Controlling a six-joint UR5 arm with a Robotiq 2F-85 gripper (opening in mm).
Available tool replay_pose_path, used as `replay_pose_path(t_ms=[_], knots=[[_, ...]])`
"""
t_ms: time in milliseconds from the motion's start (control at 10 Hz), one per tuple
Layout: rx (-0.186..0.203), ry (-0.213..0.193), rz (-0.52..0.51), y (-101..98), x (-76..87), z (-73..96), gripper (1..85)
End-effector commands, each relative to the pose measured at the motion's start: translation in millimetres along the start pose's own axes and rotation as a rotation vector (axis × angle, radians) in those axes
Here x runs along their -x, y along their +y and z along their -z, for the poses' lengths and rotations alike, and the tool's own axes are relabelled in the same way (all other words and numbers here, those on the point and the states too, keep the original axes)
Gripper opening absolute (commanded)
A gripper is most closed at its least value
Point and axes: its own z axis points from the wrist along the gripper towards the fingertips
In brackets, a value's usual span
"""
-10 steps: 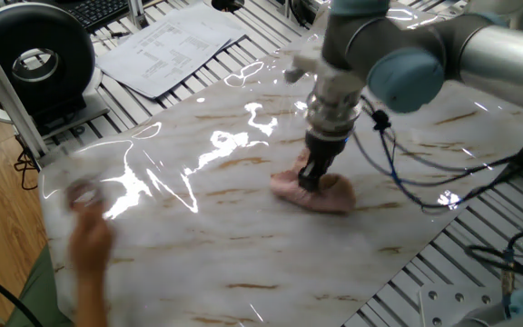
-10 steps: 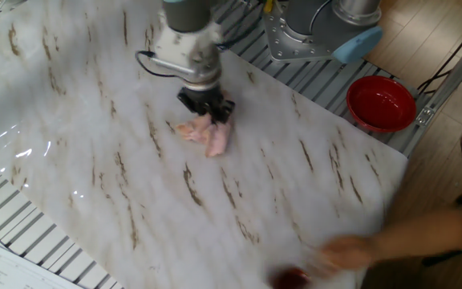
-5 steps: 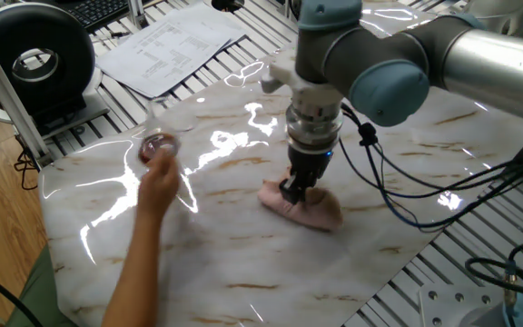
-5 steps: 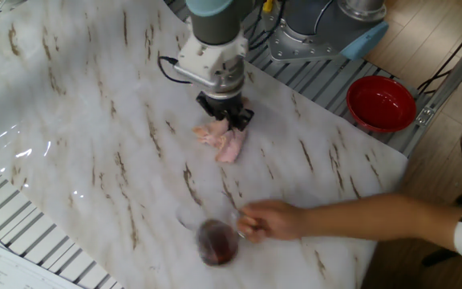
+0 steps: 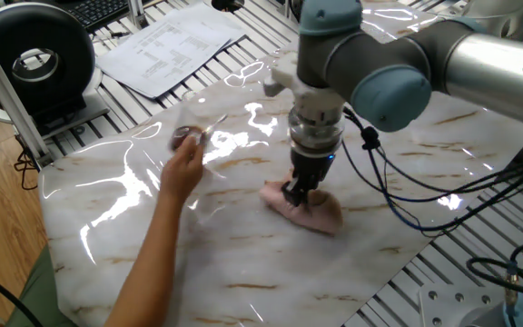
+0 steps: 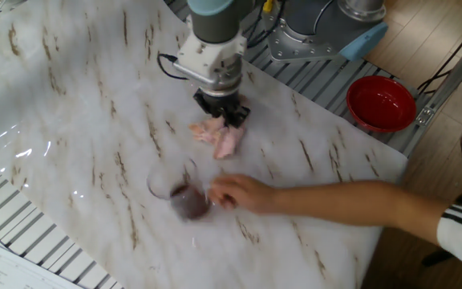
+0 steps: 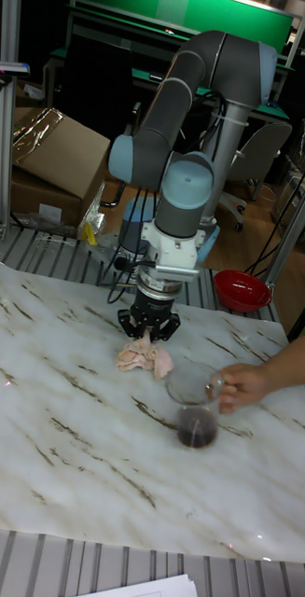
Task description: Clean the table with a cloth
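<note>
I have a person's bare hand (image 7: pixel 242 385) reaching in over the glossy white marble-patterned table (image 6: pixel 70 104), holding a clear glass cup (image 7: pixel 195 408) with dark red liquid at its bottom. The cup sits just beside the small pale-pink fluffy terry cloth (image 7: pixel 143 355), on the side away from the arm's base, close but apart from it. The forearm crosses in from the table's edge near the round red bowl (image 6: pixel 380 101), which sits off the marble on the ribbed grey metal frame (image 6: pixel 311 76).

My gripper (image 5: pixel 300 193) points straight down, clenched on the bunched top of the cloth; the rag spreads wrinkled on the marble beneath it, about mid-table, nearer the arm's base edge. Cables loop from the wrist over the surface.

The marble sheet shows brown-grey veins and bright glare streaks. Beyond one corner lie white printed paper sheets (image 5: pixel 171 43) and a black round fan (image 5: pixel 34 64); cardboard boxes (image 7: pixel 54 154) stand behind the table.
</note>
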Motion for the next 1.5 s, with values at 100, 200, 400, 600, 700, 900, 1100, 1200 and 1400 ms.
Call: replay_pose_path(t_ms=[100, 200, 400, 600, 700, 900, 1100, 1200, 1400], knots=[[-0.097, -0.014, 0.130, -66.8, -4.7, 7.4, 1.3], [-0.127, -0.012, 0.156, -77.3, -7.5, 8.7, 1.3], [-0.133, -0.012, 0.149, -82.3, -23.0, 12.2, 1.3], [-0.128, -0.012, 0.149, -87.5, -30.8, 17.6, 1.3], [-0.127, -0.011, 0.149, -90.0, -33.7, 21.1, 1.3], [-0.130, -0.012, 0.146, -97.6, -40.5, 27.2, 1.3], [-0.125, -0.012, 0.143, -98.3, -43.2, 27.2, 1.3], [-0.124, -0.014, 0.140, -98.5, -44.1, 26.8, 1.3], [-0.124, -0.015, 0.140, -98.8, -43.9, 25.9, 1.3]])
